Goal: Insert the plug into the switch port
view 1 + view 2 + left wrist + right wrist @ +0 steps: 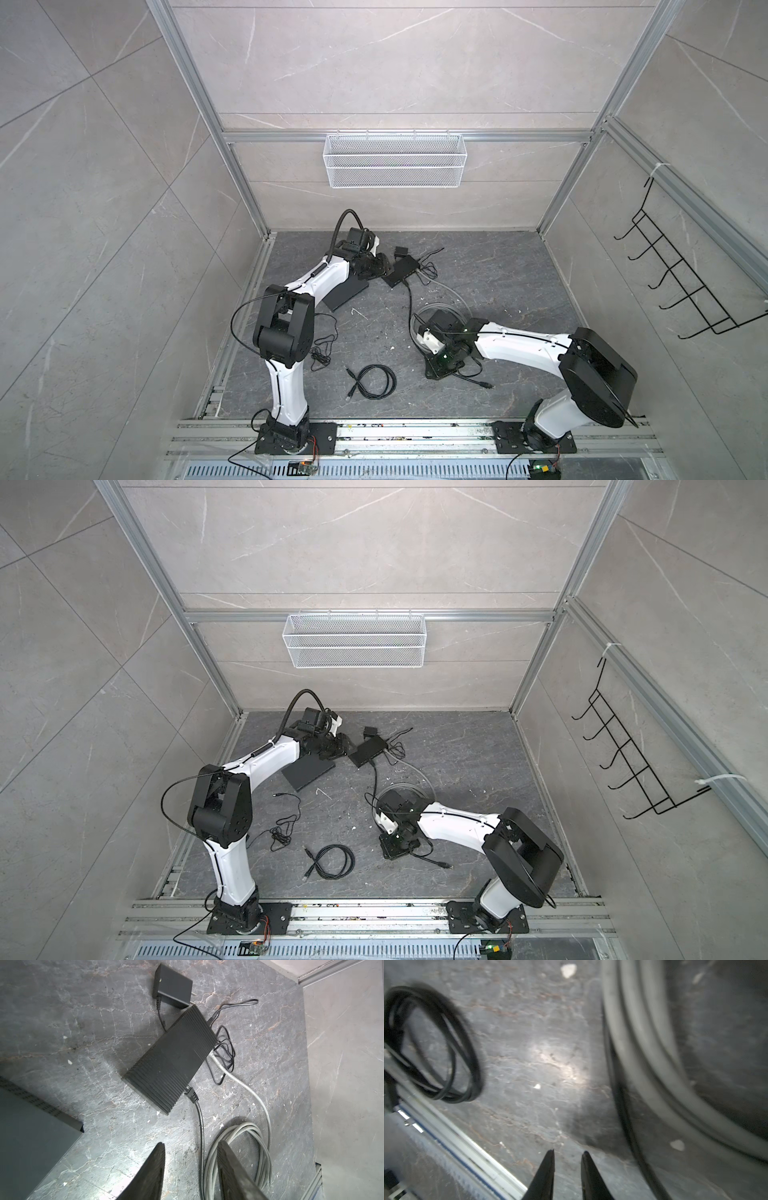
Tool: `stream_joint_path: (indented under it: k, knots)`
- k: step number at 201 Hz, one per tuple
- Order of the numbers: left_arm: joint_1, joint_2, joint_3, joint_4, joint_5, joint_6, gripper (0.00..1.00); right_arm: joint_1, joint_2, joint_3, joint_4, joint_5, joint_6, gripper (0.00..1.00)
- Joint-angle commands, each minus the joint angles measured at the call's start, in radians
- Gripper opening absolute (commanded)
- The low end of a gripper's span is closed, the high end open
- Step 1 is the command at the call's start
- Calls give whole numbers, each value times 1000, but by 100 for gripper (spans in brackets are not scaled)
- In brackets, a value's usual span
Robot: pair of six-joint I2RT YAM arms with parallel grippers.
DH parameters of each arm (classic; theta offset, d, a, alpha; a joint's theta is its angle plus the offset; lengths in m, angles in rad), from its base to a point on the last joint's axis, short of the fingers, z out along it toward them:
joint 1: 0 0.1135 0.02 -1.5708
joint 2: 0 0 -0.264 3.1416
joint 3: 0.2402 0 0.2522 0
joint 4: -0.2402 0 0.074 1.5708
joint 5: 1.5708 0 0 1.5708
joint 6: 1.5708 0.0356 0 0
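Note:
The switch [172, 1059] is a black ribbed box lying on the dark floor, seen in both top views [405, 270] [368, 750]. A black plug [191, 1093] on a black cable [201, 1126] meets its long side near a corner; how deep it sits I cannot tell. A grey cable [245, 1086] enters the same side further along. My left gripper [192, 1144] [384, 269] hovers open just short of the switch, holding nothing. My right gripper [568, 1152] [436, 372] is low over bare floor beside the grey coil, its jaws a narrow gap apart and empty.
A black power adapter [172, 985] lies beyond the switch. A flat dark box [345, 291] sits under the left arm. A grey cable coil [436, 311], a black cable coil [376, 380] and a thin black wire [322, 353] lie on the floor. A mesh basket [395, 160] hangs on the back wall.

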Motion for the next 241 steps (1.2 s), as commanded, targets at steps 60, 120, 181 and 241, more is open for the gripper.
stream_joint_path:
  k: [60, 120, 181, 241]
  knots:
    - [6, -91, -14, 1, -7, 36, 44, -138, 87, 66, 42, 445, 70, 28]
    - [6, -116, -18, -34, -26, 57, 44, -379, 165, 240, 117, 373, -29, 28]
    - [19, -134, -40, -42, -76, 55, 45, -471, 69, 250, 74, 358, -146, 27]
    - [43, -149, -2, -105, -279, 114, 57, -471, -63, 357, 55, 540, -288, 37]
